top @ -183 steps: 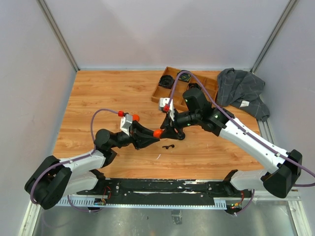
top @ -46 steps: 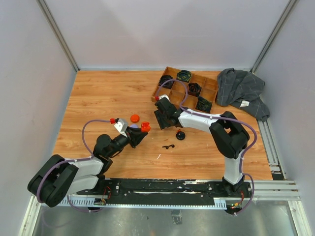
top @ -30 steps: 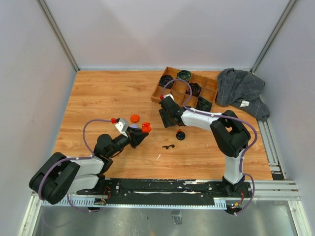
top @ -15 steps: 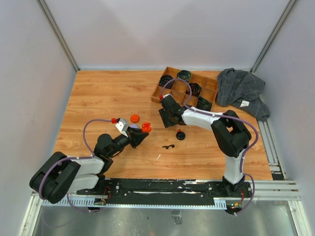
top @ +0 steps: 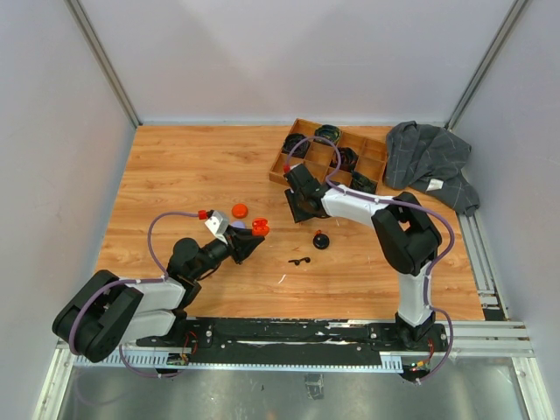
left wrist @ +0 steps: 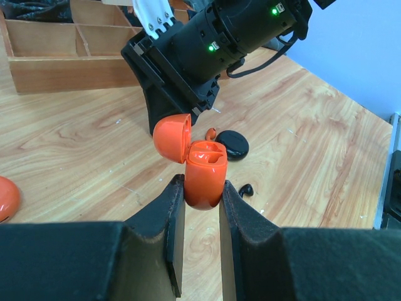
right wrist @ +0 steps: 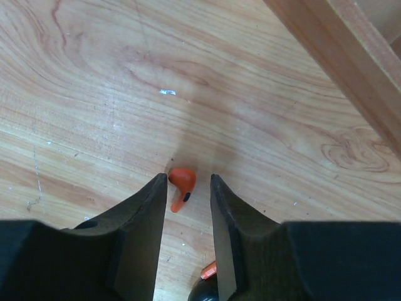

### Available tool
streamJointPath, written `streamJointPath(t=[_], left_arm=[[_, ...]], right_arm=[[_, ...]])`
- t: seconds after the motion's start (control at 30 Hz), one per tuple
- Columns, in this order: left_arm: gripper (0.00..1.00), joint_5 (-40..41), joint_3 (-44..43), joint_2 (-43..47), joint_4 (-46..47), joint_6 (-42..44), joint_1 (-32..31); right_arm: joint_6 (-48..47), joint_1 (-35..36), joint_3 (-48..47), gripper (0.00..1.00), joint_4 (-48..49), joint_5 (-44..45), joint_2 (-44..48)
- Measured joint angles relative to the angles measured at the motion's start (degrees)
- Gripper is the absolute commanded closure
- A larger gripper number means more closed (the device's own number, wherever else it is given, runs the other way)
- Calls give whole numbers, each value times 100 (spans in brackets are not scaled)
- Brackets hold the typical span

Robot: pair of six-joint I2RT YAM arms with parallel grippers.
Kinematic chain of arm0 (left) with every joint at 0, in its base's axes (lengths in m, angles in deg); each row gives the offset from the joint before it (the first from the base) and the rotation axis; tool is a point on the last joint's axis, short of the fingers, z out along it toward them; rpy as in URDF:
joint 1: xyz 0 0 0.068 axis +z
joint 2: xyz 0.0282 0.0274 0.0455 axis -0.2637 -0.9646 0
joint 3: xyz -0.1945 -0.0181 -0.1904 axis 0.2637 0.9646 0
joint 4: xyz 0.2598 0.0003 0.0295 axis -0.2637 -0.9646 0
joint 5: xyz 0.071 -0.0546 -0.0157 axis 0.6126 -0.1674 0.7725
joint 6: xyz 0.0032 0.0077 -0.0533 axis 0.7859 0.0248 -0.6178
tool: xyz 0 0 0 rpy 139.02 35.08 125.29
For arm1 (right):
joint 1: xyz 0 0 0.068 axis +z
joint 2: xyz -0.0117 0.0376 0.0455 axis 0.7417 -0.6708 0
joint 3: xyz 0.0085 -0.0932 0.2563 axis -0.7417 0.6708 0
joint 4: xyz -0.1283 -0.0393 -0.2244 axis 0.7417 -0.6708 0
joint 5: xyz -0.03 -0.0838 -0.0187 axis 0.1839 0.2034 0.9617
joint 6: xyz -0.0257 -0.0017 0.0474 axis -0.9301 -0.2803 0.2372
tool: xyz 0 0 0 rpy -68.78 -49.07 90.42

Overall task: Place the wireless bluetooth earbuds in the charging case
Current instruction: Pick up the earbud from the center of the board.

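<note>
My left gripper is shut on an orange charging case and holds it upright above the table with its lid flipped open; from above the case shows at the left fingertips. My right gripper points down at the table by the tray, jaws apart. An orange earbud lies on the wood between them, against the left finger, with a gap to the right one. A second orange earbud leans on a black round case. A black earbud lies loose nearby.
A wooden divided tray with coiled black cables stands just behind the right gripper. A grey cloth lies at the back right. An orange round disc sits on the table beside the left gripper.
The right gripper has moved a long way down and across to the table and its jaws have narrowed around the orange earbud. The left arm and its orange case have moved down and across.
</note>
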Motion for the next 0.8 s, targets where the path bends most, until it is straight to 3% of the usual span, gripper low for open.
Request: streamJointPath(t=[0.37,0.6,0.8], left_arm=[[100,-11,0,0,0,2,0],[100,-11,0,2,0,2,0],[100,-9,0,9,0,2,0]], right_arm=[[48,-2,-201,75,-107,-166,-175],[50,-7,-260,90,-190,-240,-205],[20,-4,-81,93,-236,-286,4]])
